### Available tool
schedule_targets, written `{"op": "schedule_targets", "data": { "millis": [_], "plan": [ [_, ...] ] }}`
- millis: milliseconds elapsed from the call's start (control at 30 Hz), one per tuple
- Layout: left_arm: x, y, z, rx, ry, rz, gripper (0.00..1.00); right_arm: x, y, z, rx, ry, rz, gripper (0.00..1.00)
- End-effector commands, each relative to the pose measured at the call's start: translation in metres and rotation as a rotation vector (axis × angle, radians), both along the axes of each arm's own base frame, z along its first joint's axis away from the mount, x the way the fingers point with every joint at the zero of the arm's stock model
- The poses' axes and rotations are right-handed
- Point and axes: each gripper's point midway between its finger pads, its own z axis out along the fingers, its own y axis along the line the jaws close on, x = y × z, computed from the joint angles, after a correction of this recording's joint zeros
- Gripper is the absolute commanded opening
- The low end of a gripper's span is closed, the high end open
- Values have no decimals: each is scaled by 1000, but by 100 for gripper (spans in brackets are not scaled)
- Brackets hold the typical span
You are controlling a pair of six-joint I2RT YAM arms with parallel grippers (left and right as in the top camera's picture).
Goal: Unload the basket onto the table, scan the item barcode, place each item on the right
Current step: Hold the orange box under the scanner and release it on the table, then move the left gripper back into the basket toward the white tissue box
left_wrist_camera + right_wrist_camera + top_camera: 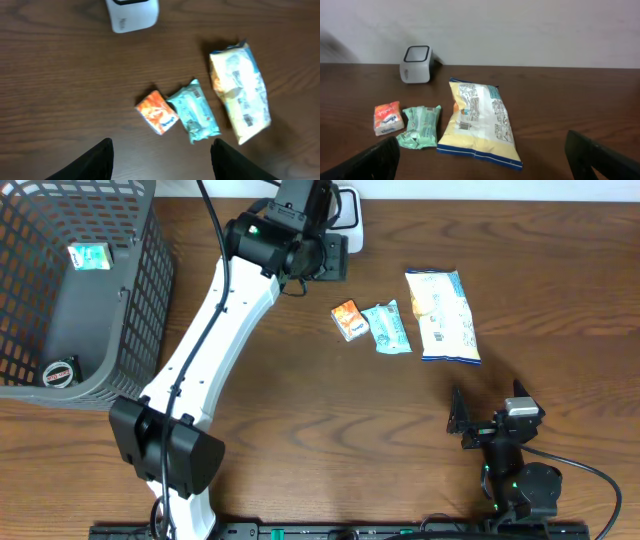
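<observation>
Across the overhead view spreads the dark wooden table (300,430). A grey mesh basket (135,290) fills the 10 o'clock corner, with a small green pack (88,256) and a round tin (60,370) inside.

From its base at 7 o'clock the left arm (215,330) stretches its white link diagonally up to 12 o'clock, its wrist bent over the white scanner (352,222). The left gripper (161,150) hangs above the table, fingers spread apart and empty.

At 5 o'clock the right arm (510,465) sits folded low, pointing toward 12. The right gripper (480,145) gapes fully wide, gripping nothing.

Just right of centre, toward 2 o'clock, a yellow snack bag (442,315) lies flat. At its 9 o'clock a teal packet (387,327) lies near it, and an orange packet (347,319) lies just beside that. All three lie apart from both claws.
</observation>
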Motion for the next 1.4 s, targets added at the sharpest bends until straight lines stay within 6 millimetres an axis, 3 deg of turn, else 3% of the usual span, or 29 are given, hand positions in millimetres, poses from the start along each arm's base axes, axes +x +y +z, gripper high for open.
{"op": "schedule_targets", "data": {
  "millis": [0,800,900,1000,1233,1367],
  "plan": [
    [10,14,-3,25,-16,10,62,0,2,0,-11,-1,10,99],
    [12,87,58,1,-131,135,62,0,2,0,-11,-1,10,99],
    [17,99,74,-15,-185,164,61,0,2,0,-11,-1,10,99],
    [19,115,104,-40,-277,199,62,0,2,0,-11,-1,10,99],
    [18,177,194,-53,-577,299,63,0,2,0,-11,-1,10,99],
    [17,248,213,44,-655,504,68,0,2,0,-11,-1,11,99]
  ]
}}
